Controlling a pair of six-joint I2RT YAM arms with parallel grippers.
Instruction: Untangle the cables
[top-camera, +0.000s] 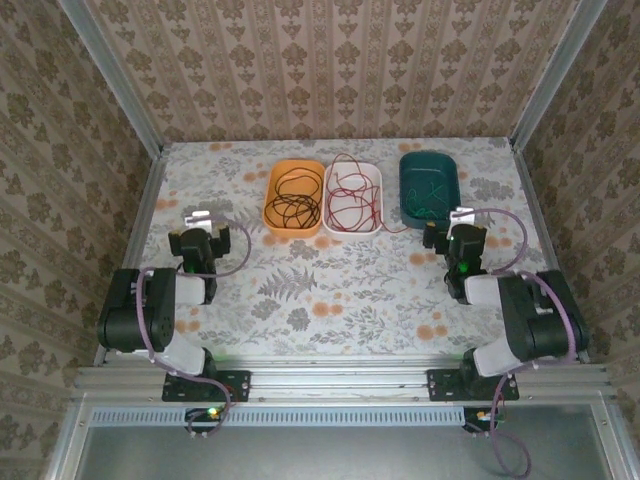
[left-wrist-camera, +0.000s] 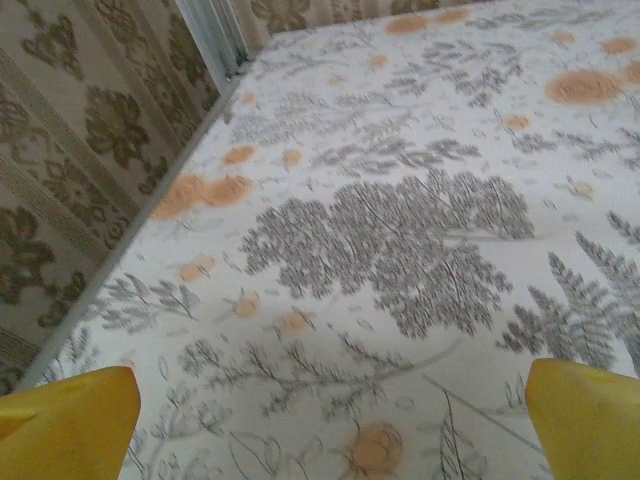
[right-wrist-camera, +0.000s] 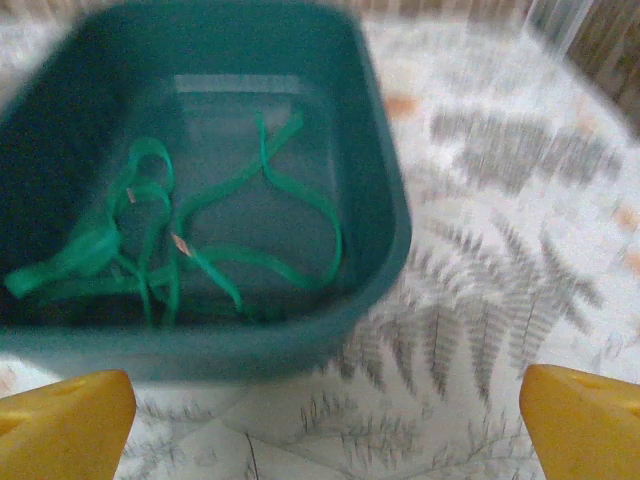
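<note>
1 green cable (right-wrist-camera: 85, 252) beyond right gripper (right-wrist-camera: 325, 422)

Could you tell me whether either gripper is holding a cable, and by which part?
Nothing is held. The left gripper is open above the table; the right gripper is open short of the green tray, where the green cable lies loose.

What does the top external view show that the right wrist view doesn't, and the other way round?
Top external: orange tray with black cable, white tray with red cable, left gripper and right gripper, both open and empty. Right wrist: green cable in loose loops, seen close up, plus yellow fingertips. Both: green tray on the floral table.
</note>
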